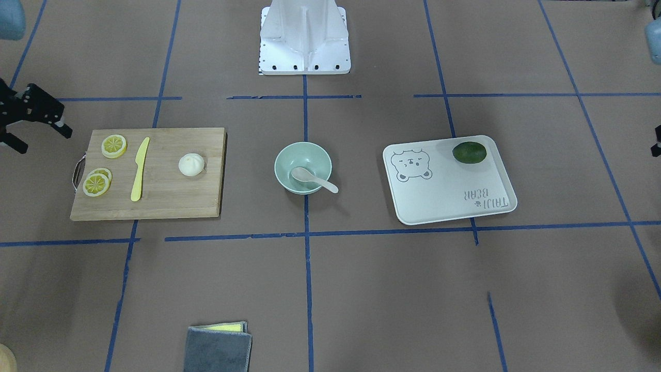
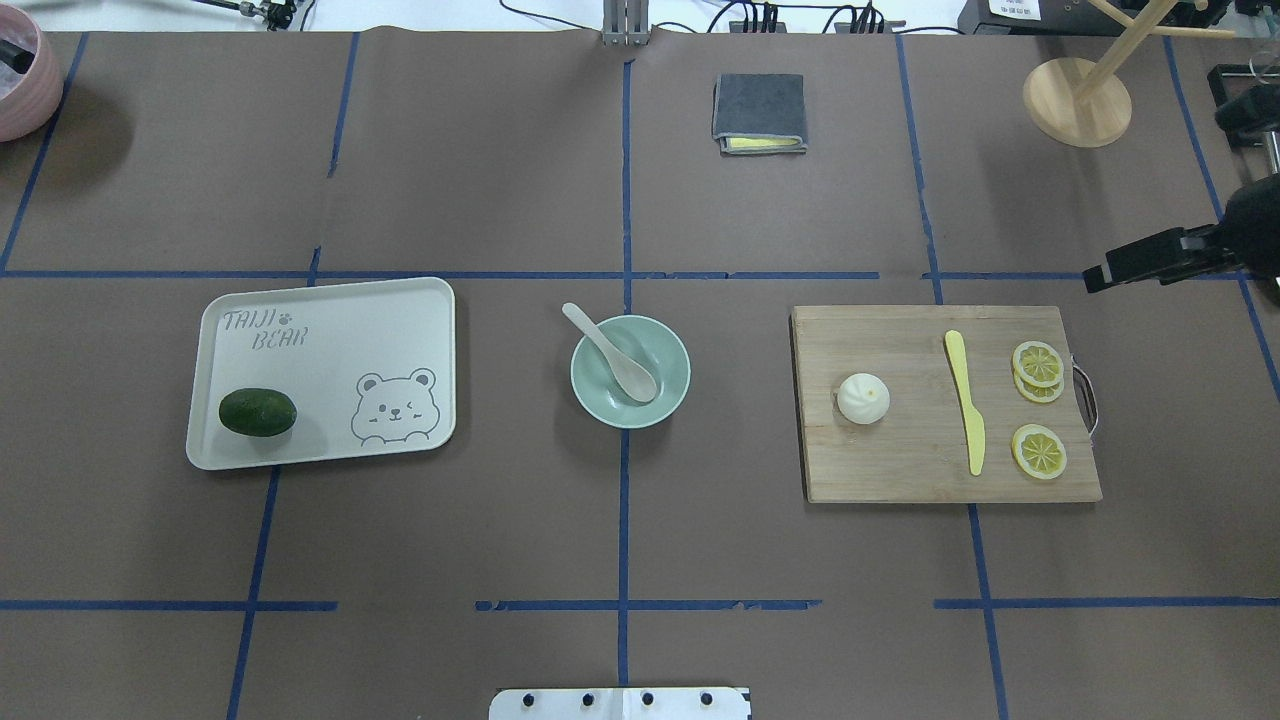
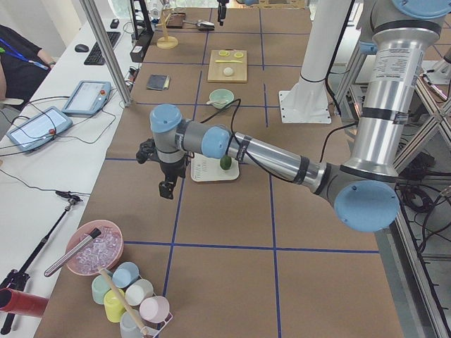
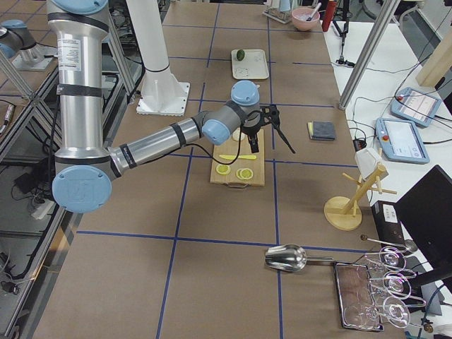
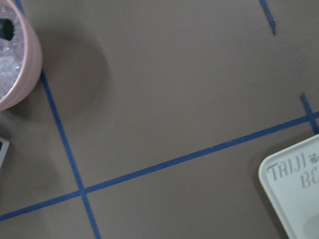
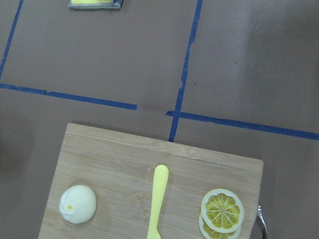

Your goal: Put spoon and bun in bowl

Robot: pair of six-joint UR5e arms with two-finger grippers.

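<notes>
The pale spoon [image 2: 615, 358] lies in the mint-green bowl [image 2: 672, 385] at the table's middle, with its handle over the rim. It shows there in the front view too [image 1: 312, 178]. The cream bun [image 2: 863, 398] sits on the wooden cutting board [image 2: 900, 460] and also shows in the right wrist view [image 6: 78, 204]. My right gripper [image 1: 45, 140] hangs open and empty above the table beyond the board's far outer corner. My left gripper [image 3: 167, 190] shows only in the left side view, beyond the tray, and it is open.
On the board lie a yellow knife [image 2: 967, 400] and lemon slices [image 2: 1038, 362]. A white tray [image 2: 330, 330] holds a dark green fruit [image 2: 257, 412]. A folded grey cloth [image 2: 759, 112], a wooden stand [image 2: 1077, 100] and a pink bowl [image 2: 20, 80] are at the far side.
</notes>
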